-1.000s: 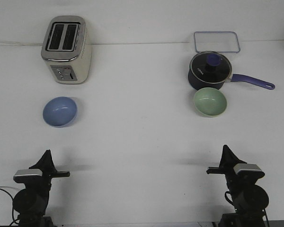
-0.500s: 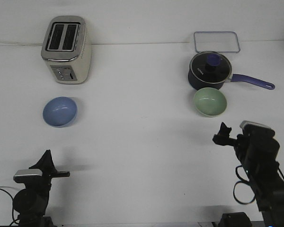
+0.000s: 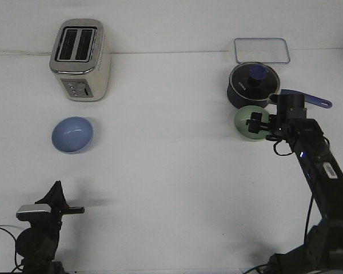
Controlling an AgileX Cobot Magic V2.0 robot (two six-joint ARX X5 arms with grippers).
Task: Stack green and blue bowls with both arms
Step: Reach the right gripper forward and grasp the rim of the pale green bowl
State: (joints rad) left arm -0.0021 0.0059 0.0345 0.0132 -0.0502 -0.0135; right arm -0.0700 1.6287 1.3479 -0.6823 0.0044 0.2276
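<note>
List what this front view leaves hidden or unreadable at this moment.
- Right gripper: dark fingers overlap the pale sage green round bowl; open or shut, touching or above, unclear.
- Green bowl's right side: hidden behind the wrist.
- Dark navy saucepan: handle partly covered by the arm.
- Left gripper: seen from above and behind, finger gap unreadable; arm base cut off by the bottom edge.

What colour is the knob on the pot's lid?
The knob on the saucepan lid is purple-blue, seen in the front view.

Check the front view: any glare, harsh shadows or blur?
Front view: even, soft light; the white table is near blown out. Faint shadow beside the left gripper. The right gripper over the green bowl looks slightly soft. Blue bowl sharp.
</note>
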